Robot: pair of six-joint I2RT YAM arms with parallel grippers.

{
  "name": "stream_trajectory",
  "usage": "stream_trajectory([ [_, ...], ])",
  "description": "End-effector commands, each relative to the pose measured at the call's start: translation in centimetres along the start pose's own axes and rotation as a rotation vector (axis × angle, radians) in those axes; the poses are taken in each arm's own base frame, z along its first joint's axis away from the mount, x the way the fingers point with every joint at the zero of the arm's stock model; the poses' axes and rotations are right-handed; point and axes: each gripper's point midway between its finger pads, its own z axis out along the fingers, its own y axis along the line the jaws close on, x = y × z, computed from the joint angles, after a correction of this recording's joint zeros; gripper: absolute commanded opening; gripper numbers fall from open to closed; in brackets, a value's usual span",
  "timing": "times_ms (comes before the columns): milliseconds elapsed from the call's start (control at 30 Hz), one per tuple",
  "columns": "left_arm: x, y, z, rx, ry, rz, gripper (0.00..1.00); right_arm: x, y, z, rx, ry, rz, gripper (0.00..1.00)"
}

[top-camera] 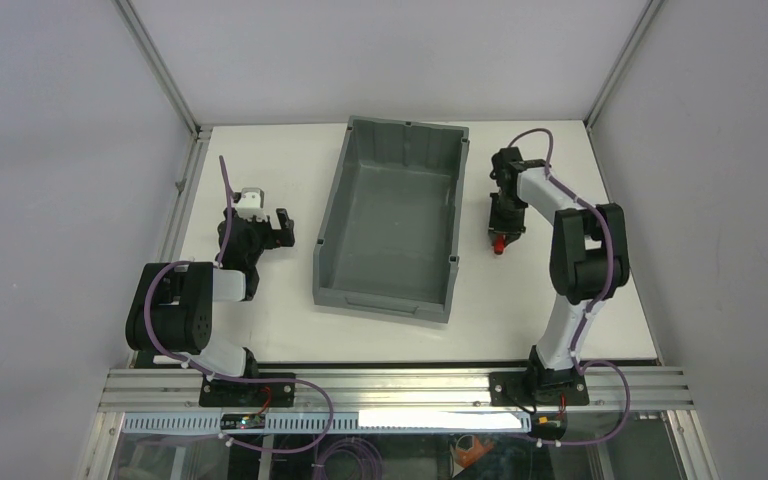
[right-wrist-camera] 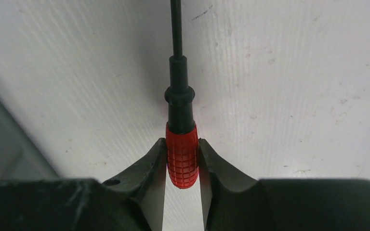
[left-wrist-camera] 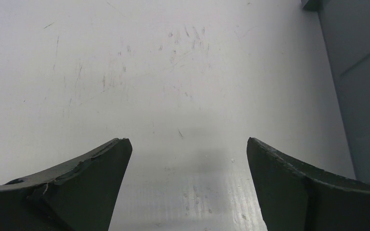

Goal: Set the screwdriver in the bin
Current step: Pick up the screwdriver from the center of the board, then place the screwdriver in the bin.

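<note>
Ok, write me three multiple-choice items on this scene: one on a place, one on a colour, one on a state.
1. Where is the screwdriver relative to the bin? A. inside it B. outside, on its right C. outside, on its left
2. What colour is the screwdriver's handle? A. yellow B. blue C. red
3. How is the left gripper? A. open, holding nothing B. shut on the screwdriver C. shut on the bin's rim
Answers: 1 B, the top view shows it beside the bin's right wall, in the right gripper. 2 C, the right wrist view shows a red grip. 3 A, its fingers stand wide apart over bare table.
</note>
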Motion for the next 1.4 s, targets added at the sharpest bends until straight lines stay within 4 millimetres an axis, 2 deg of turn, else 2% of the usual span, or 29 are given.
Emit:
stream_trajectory([
  [0, -1.5, -0.7, -0.3, 0.030, -0.054, -0.005, 0.99, -1.2, -0.5, -4.5, -0.009, -0.113, 0.002, 0.00],
  [433, -1.5, -0.7, -0.3, 0.030, -0.054, -0.005, 0.99, -1.0, -0.4, -11.7, -0.092, -0.217, 0.034, 0.00],
  [733, -1.5, -0.7, -0.2, 0.030, -0.052, -0.005, 0.99, -0.8, 0.6, -17.1, -0.210, -0.297, 0.068, 0.00],
  [1100, -1.5, -0.7, -0.2, 0.030, -0.053, -0.005, 0.99, 0.0, 3.9, -23.4, -0.406, -0.358, 0.087, 0.00],
  [1367, -1.5, -0.7, -0.2, 0.030, -0.054, -0.005, 0.99, 0.2, 8.0, -26.6, -0.494, -0.377, 0.071, 0.00],
])
